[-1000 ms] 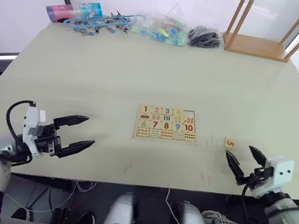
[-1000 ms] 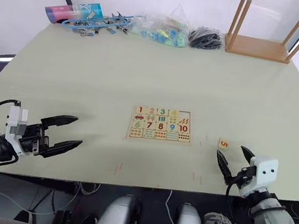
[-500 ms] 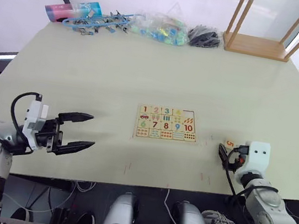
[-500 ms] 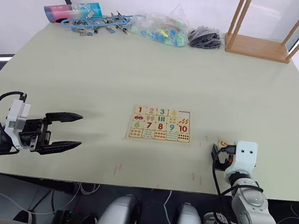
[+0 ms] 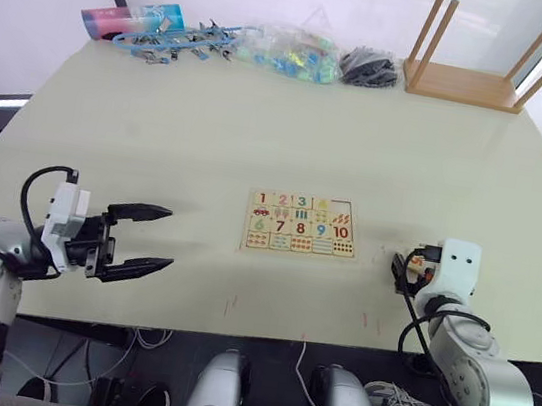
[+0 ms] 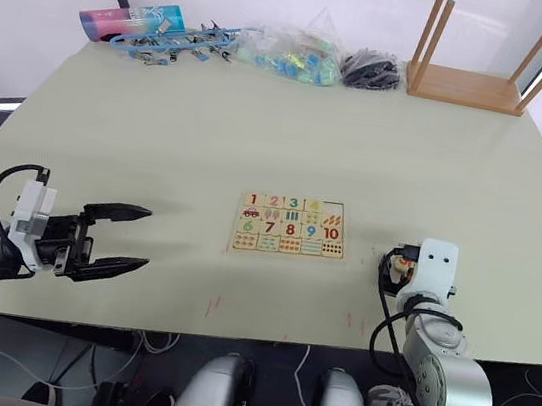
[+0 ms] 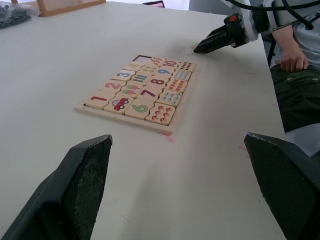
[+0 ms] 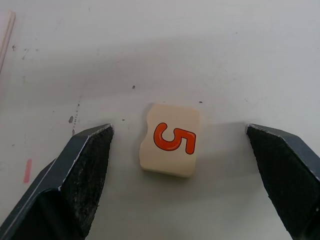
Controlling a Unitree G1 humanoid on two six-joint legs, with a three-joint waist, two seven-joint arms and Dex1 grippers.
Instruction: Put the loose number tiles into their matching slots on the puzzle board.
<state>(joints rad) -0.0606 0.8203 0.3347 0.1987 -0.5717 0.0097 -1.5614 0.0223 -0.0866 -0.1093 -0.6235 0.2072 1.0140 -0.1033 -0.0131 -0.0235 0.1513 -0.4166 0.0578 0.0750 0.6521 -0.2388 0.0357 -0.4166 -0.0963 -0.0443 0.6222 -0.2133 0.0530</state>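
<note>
A: What is lying where, biggest thing first?

B: The table is carrying everything. The puzzle board is sitting near its middle, with tiles 1 to 4 seated in the top row and one slot at the end of that row showing bare. The 5 tile is lying flat on the table, apart from the board on the robot's right.

A: And the grippers?

B: The right gripper is hanging over the 5 tile with its fingers spread wide, one on each side, neither touching it. The left gripper is hovering well off to the board's left, fingers also spread and holding nothing.

A: So what is the pick asking for?

B: I'd say lowering straight down, keeping the tile centred, and closing on two opposite flat edges. It is thin, so the tips probably need to reach almost to the table, or it may skid or flip.
</note>
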